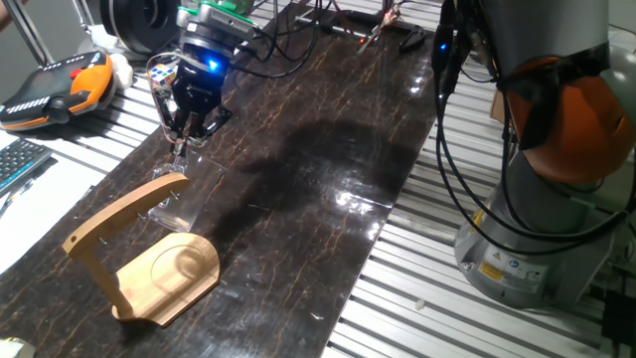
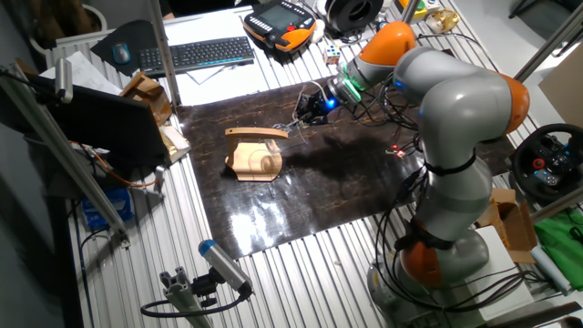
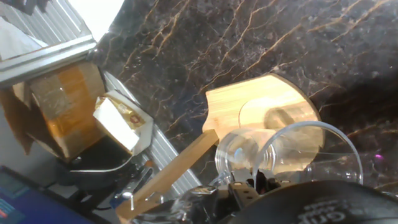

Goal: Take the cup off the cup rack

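The cup (image 1: 187, 196) is clear glass and is held in my gripper near the cup rack's arched arm (image 1: 119, 214). The light wooden cup rack (image 1: 164, 273) stands at the near left of the dark marble mat. My gripper (image 1: 180, 151) is right above the cup, its fingers close together and pinching the glass wall. In the hand view the cup (image 3: 292, 155) hangs roughly upright just below the fingers (image 3: 252, 186), over the rack's base (image 3: 261, 106), with the arm (image 3: 171, 177) to its left. In the other fixed view the gripper (image 2: 303, 113) is beside the rack (image 2: 255, 155).
A teach pendant (image 1: 55, 88) and a keyboard (image 1: 15, 164) lie left of the mat. Cables (image 1: 298, 50) trail behind the hand. The robot's base (image 1: 537, 239) stands at the right. A cardboard box (image 3: 59, 109) sits past the mat's edge.
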You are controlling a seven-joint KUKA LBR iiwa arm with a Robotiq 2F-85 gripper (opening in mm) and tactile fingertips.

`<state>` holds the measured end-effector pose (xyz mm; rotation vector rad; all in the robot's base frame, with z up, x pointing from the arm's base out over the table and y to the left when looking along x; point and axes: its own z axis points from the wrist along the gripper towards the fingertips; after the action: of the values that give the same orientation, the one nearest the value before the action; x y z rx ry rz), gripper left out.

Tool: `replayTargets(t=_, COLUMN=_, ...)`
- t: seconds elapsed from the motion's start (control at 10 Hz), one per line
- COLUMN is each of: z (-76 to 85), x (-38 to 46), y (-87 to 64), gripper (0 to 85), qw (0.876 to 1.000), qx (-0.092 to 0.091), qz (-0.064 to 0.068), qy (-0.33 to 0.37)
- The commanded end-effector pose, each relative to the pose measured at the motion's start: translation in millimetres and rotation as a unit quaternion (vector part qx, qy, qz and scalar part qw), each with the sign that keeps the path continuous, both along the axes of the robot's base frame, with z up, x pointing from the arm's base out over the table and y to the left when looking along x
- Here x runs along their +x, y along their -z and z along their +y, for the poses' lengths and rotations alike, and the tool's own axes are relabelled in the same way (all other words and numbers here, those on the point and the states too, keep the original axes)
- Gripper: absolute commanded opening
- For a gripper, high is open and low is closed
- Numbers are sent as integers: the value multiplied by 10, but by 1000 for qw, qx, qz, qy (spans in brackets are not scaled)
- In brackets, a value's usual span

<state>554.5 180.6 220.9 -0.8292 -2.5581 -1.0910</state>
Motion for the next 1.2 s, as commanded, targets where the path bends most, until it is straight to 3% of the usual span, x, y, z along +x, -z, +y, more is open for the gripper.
replayTargets(t=0.0, z=-15, x=2, y=-19, gripper=20, qw=1000, qx=2, qz=1, qy=3)
replayTargets(t=0.3, z=-5, x=23, y=-34, gripper=20, qw=999, qx=-3, qz=-7, qy=34)
replayTargets(t=0.6, z=-74, x=108, y=-8, gripper=20, qw=999, qx=-9, qz=-8, qy=34)
replayTargets(t=0.8, z=-174, x=176, y=31, gripper=20, qw=999, qx=-17, qz=-16, qy=22)
replayTargets(t=1.1, z=-335, x=257, y=175, gripper=20, qw=995, qx=-71, qz=-54, qy=-38)
